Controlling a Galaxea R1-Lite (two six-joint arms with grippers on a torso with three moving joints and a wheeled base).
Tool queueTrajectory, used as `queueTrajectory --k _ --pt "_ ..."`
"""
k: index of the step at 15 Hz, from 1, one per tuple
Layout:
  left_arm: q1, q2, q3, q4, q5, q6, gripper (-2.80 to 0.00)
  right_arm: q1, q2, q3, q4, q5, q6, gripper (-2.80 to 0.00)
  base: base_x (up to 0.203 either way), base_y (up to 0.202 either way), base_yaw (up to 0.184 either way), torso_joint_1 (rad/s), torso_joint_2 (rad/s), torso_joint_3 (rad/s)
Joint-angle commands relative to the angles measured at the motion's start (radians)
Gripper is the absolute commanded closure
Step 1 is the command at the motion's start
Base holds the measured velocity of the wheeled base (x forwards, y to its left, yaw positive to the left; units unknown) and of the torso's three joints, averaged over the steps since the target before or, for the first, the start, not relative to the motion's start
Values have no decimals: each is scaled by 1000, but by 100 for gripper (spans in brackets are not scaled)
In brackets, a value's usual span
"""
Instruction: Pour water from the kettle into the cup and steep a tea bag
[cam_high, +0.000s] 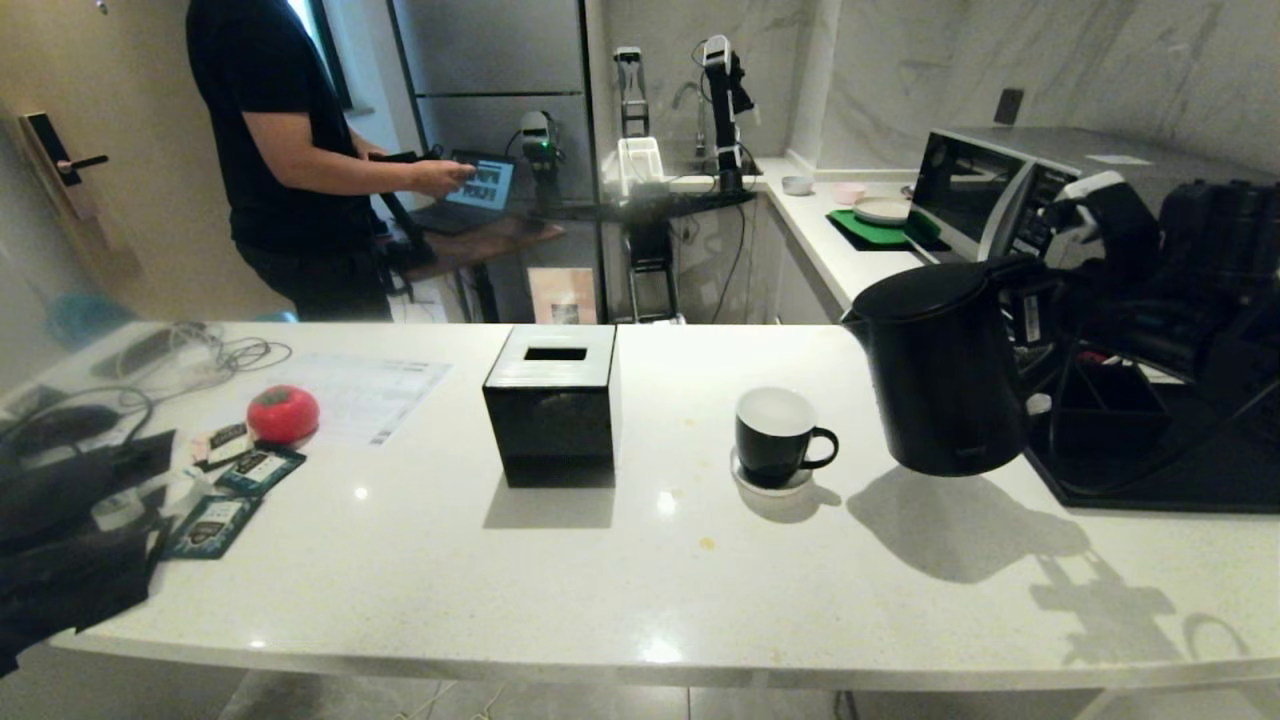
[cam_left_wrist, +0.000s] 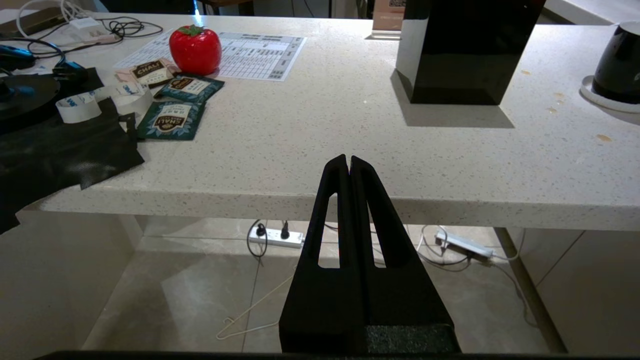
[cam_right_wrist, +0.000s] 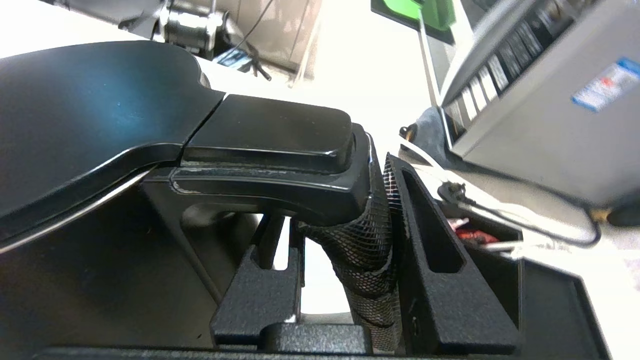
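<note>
Right pincer (cam_right_wrist: 345, 240) clamps the handle of the kettle (cam_high: 940, 375), held above the bench (cam_high: 640, 560) beside the cup (cam_high: 775, 437) (spout cupward) for pouring; left pincer (cam_left_wrist: 348, 165) closed, empty.

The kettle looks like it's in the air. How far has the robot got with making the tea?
Done: the right gripper has clamped the handle of the matte black jug-shaped kettle and holds it above the counter, right of the glossy black mug. In hand: bringing the spout over the mug. Left: pouring, as the kettle isn't tipped, then steeping a tea bag. The left gripper is shut, idle.
</note>
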Motion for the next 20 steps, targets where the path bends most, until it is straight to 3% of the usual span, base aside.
queueTrajectory --k 1,8,20 --pt "0 1 0 0 0 -1 0 2 10 0 -2 1 -40 0 0 0 0 0 0 0" --pt "0 1 0 0 0 -1 0 36 19 -4 -38 -1 -103 0 0 0 0 0 0 0" --pt "0 1 0 0 0 -1 0 79 44 -57 -47 -2 -320 0 0 0 0 0 0 0"
